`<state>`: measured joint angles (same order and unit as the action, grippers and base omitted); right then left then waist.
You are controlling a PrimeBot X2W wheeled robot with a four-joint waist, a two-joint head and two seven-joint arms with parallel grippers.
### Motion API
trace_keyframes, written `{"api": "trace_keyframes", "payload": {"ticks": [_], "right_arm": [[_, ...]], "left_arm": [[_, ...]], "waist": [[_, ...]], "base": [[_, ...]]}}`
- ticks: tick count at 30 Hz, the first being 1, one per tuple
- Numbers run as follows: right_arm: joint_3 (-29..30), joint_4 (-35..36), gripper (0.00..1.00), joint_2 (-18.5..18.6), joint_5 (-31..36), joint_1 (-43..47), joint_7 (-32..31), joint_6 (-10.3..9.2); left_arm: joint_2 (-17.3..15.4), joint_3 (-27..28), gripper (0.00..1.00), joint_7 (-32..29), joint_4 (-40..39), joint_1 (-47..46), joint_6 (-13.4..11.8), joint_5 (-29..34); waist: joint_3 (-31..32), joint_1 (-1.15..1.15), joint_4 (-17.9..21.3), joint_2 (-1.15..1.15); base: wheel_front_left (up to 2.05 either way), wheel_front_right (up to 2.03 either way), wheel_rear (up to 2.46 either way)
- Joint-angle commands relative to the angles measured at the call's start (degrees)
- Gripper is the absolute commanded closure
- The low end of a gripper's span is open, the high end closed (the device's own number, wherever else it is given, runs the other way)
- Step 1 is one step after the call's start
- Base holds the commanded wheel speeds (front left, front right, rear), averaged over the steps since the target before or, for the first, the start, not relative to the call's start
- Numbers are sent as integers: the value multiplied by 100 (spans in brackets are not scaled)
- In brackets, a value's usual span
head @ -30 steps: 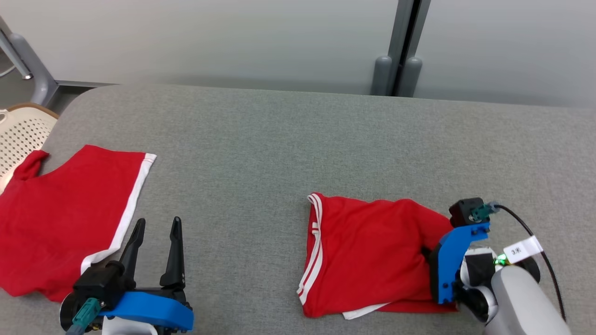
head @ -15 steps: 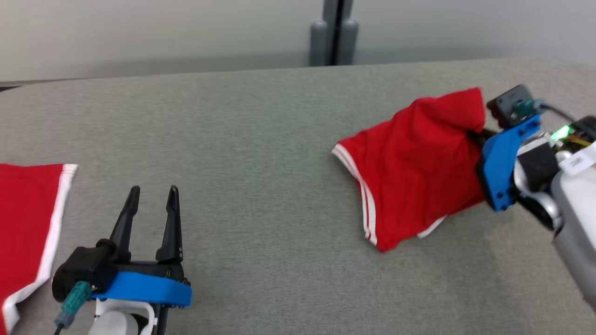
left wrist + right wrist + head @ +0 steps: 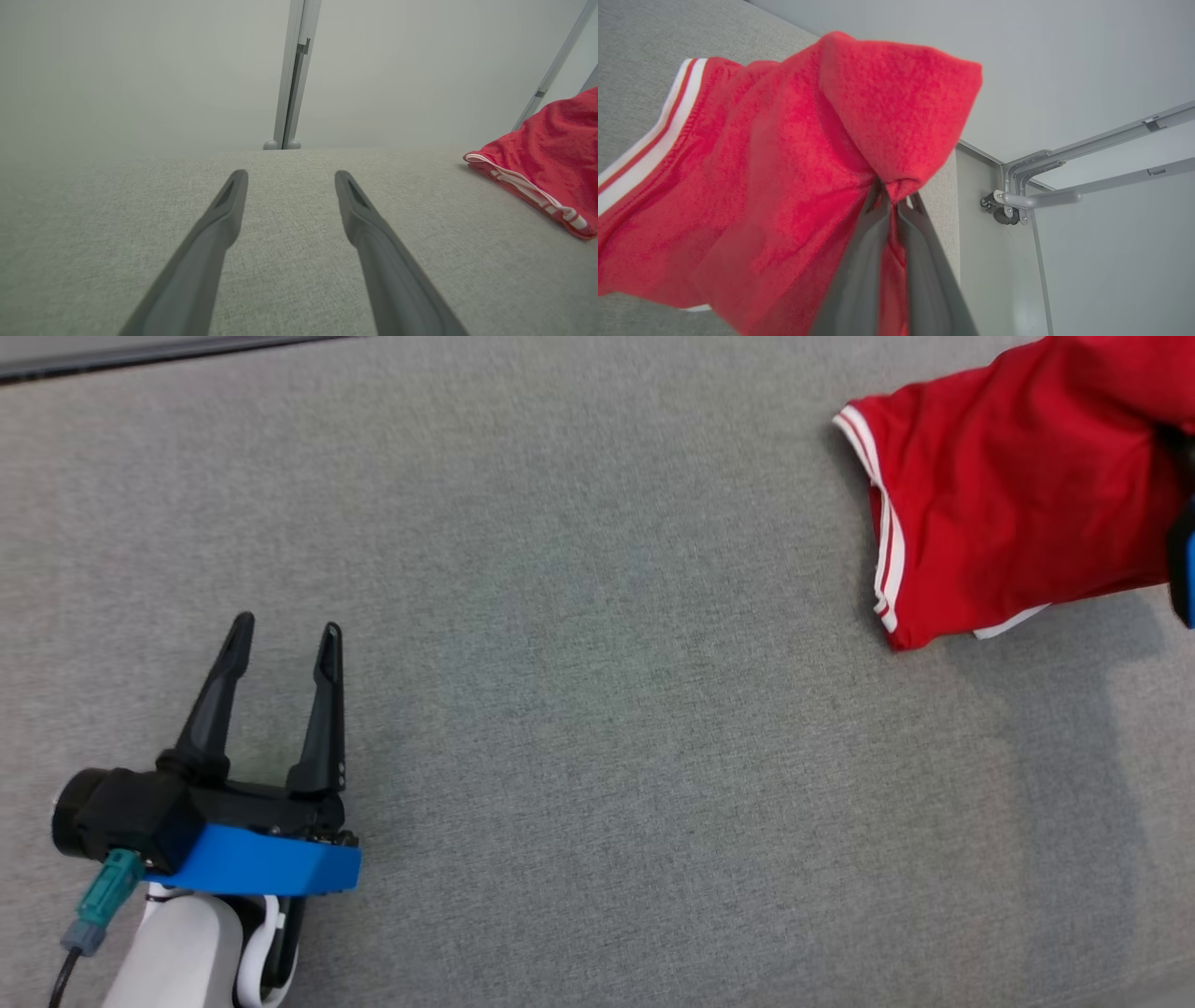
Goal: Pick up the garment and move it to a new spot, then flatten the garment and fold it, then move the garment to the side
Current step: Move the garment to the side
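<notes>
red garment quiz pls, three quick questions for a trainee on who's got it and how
1. True or false: the left gripper is open and holds nothing.
2. What is clamped on the red garment?
A. the right gripper
B. the left gripper
C. a person's hand
3. Fill in: the stripes along the garment's edge are ____.

Key: 1 true. 2 A, the two fingers pinch a fold of the cloth in the right wrist view. 3 white.
</notes>
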<state>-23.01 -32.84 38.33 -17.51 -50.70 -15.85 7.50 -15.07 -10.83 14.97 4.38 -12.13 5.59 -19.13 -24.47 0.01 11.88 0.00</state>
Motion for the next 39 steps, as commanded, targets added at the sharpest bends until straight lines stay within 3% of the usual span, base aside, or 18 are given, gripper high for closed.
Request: {"api": "trace_keyframes", "payload": {"ticks": [1, 8, 17, 19, 20, 33, 39], "right_arm": [[45, -61, 100, 107, 83, -171, 126, -1], [271, -259, 100, 343, 532, -399, 550, -1], [486, -378, 100, 319, 1094, -602, 1113, -2], [576, -452, 60, 294, 1179, -568, 1129, -2], [655, -474, 0, 267, 1209, -547, 1150, -2], [1572, -761, 0, -248, 1497, 204, 1215, -1], [2061, -148, 0, -961, 802, 1074, 1863, -1]], "left_arm": [[-72, 23, 0, 2, -59, -144, 6, 37], [-247, 74, 0, -63, -312, -313, -30, 111], [-270, 25, 0, -104, -445, -410, -62, 96], [-261, 14, 0, -103, -418, -418, -71, 80], [-272, 28, 0, -99, -414, -416, -78, 72], [-56, 15, 0, -1, -99, -140, -77, -50], [146, 73, 0, 21, 218, 120, -74, -136]], "waist": [[-290, -1, 149, 0], [-664, -1, 153, 0], [-912, -1, 84, 0], [-912, -1, 34, 0], [-907, -1, 15, 0], [-127, -1, -224, 0], [574, -1, -398, 0]], "base": [[0, 0, 0], [0, 0, 0], [0, 0, 0], [0, 0, 0], [0, 0, 0], [0, 0, 0], [0, 0, 0]]}}
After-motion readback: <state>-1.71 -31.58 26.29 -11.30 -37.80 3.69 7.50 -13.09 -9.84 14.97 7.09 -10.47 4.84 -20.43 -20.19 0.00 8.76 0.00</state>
